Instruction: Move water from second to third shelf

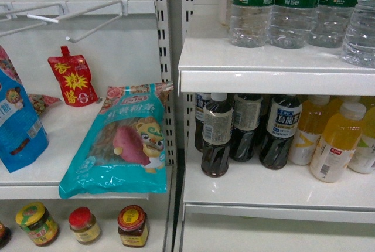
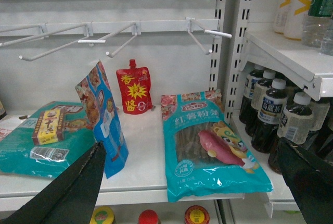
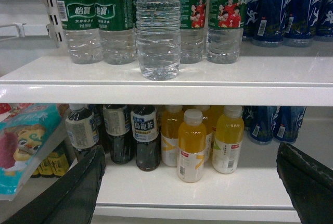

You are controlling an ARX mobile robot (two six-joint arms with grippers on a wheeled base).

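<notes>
Clear ribbed plastic on the water bottle point(image 3: 158, 31), glossy, with a shiny dark green wrap label. Beneath it a smooth white painted shelf point(image 3: 171, 86), faintly gleaming along its front edge. Below that shelf, translucent plastic on the yellow drink bottles point(image 3: 191, 146), with matt white caps. Beside them, dark bottles point(image 1: 217, 140) in glossy plastic with paper-like pale labels. Left of the shelf, a crinkled, shiny teal plastic bag point(image 1: 120, 143) and a glossy red foil-like pouch point(image 1: 72, 79). Above those, smooth white-coated metal hooks point(image 2: 208, 34). Matt black, slightly textured surface on the fingers point(image 3: 78, 193).
</notes>
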